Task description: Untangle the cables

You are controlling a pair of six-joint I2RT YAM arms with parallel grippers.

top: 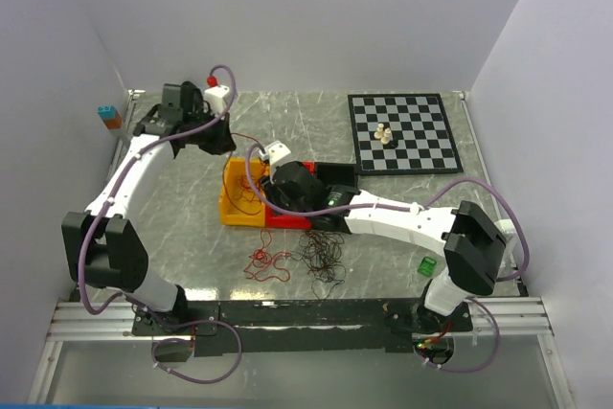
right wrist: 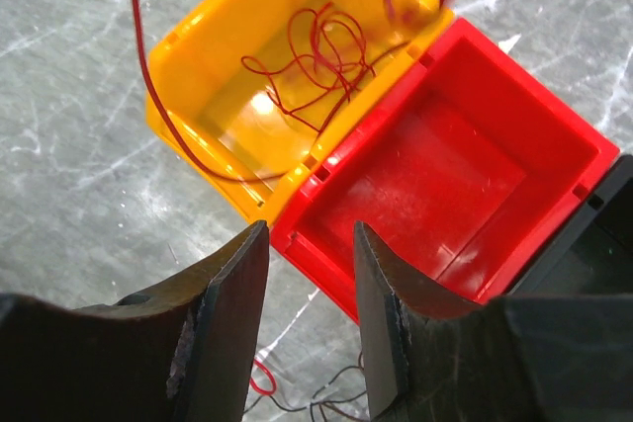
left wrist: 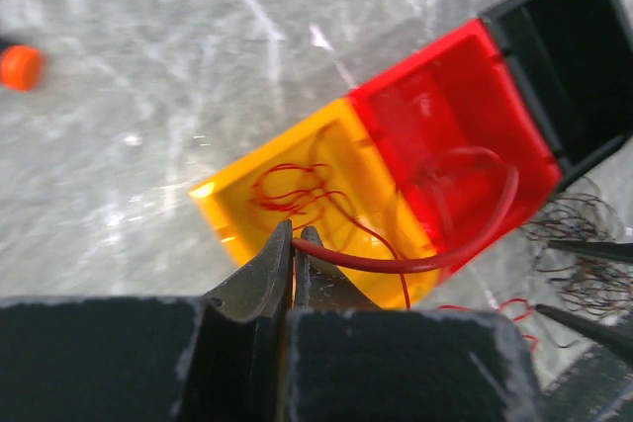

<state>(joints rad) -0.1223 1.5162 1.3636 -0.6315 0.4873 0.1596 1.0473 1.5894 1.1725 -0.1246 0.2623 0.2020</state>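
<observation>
My left gripper [left wrist: 295, 244] is shut on a red cable [left wrist: 415, 264] that arcs away over the red bin [left wrist: 455, 135] and yellow bin [left wrist: 227, 214]. In the top view this gripper [top: 228, 137] is held up behind the bins. Thin red cables [right wrist: 316, 56] lie coiled in the yellow bin [right wrist: 198, 46]. My right gripper [right wrist: 312, 244] is open and empty, above the near edge of the red bin [right wrist: 445, 185], which holds nothing. A red tangle [top: 268, 263] and a dark tangle [top: 324, 256] lie on the table in front of the bins.
A black bin [top: 337, 174] adjoins the red one. A chessboard [top: 402, 131] with pale pieces [top: 383, 134] lies at the back right. A blue and orange block [top: 107, 116] sits at the far left edge, a green item [top: 427, 266] by the right arm.
</observation>
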